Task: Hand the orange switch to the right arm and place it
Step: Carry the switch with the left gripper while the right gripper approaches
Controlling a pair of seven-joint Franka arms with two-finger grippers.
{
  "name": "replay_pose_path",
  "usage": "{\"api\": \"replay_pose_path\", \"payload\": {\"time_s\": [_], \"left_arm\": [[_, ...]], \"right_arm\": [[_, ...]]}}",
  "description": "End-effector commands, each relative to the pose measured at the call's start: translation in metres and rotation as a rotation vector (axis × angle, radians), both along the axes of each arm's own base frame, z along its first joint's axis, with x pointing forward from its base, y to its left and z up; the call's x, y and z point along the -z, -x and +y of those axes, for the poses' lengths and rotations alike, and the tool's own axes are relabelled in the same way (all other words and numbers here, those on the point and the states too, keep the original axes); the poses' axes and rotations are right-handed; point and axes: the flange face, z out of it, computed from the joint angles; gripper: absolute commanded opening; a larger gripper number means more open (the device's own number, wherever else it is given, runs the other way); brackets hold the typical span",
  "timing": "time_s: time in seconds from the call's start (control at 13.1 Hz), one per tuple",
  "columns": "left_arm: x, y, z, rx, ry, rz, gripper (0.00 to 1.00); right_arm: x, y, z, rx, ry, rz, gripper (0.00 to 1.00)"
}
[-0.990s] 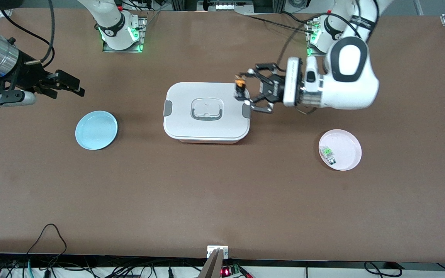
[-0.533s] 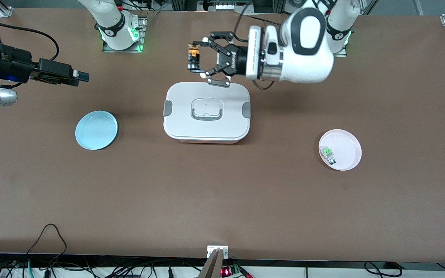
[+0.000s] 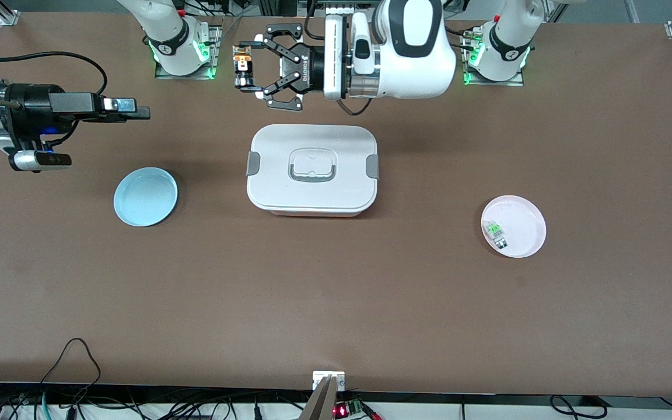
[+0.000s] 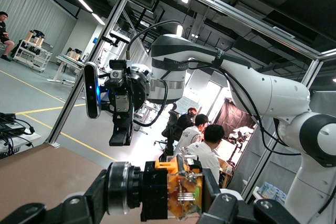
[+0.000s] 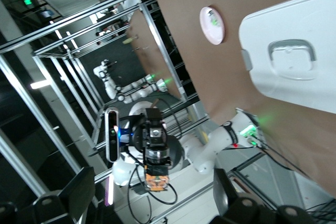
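L gripper point(image 3: 247, 66) clamped, R gripper point(image 3: 137, 111) open, both horizontal.

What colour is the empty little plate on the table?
Light blue. The empty plate shows best in the front view.

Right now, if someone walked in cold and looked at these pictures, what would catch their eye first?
Probably the left gripper, held in the air over the table between the two arm bases, shut on the tiny orange switch. The right gripper points toward it from above the right arm's end of the table, fingers open in its wrist view. Below them, a big white lidded box sits mid-table, closed.
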Motion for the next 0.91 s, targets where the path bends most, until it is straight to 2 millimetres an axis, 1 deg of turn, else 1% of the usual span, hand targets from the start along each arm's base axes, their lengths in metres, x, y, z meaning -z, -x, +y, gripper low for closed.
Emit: {"api": "replay_pose_path", "payload": {"time_s": [0.0, 0.08, 0.15, 0.3, 0.46, 0.61, 0.84], "left_arm": [[-0.007, -0.002, -0.026, -0.031, 0.026, 0.03, 0.0], [-0.003, 0.001, -0.033, -0.021, 0.027, 0.037, 0.0], [-0.002, 0.001, -0.038, -0.018, 0.031, 0.041, 0.0], [-0.006, 0.003, -0.049, -0.041, 0.019, 0.042, 0.0], [-0.008, 0.006, -0.059, -0.041, 0.02, 0.051, 0.0], [-0.007, 0.007, -0.06, -0.04, 0.02, 0.053, 0.0], [-0.006, 0.006, -0.06, -0.04, 0.02, 0.053, 0.0]], "right_arm": [[0.006, 0.015, 0.02, -0.001, -0.085, 0.025, 1.0], [0.014, 0.021, 0.028, -0.003, -0.104, 0.049, 1.0], [0.018, 0.027, 0.039, -0.016, -0.118, 0.065, 1.0], [0.023, 0.039, 0.044, -0.021, -0.12, 0.081, 1.0], [0.025, 0.054, 0.048, -0.028, -0.119, 0.091, 1.0], [0.03, 0.067, 0.051, -0.035, -0.12, 0.111, 1.0], [0.025, 0.08, 0.052, -0.041, -0.118, 0.126, 1.0]]}}
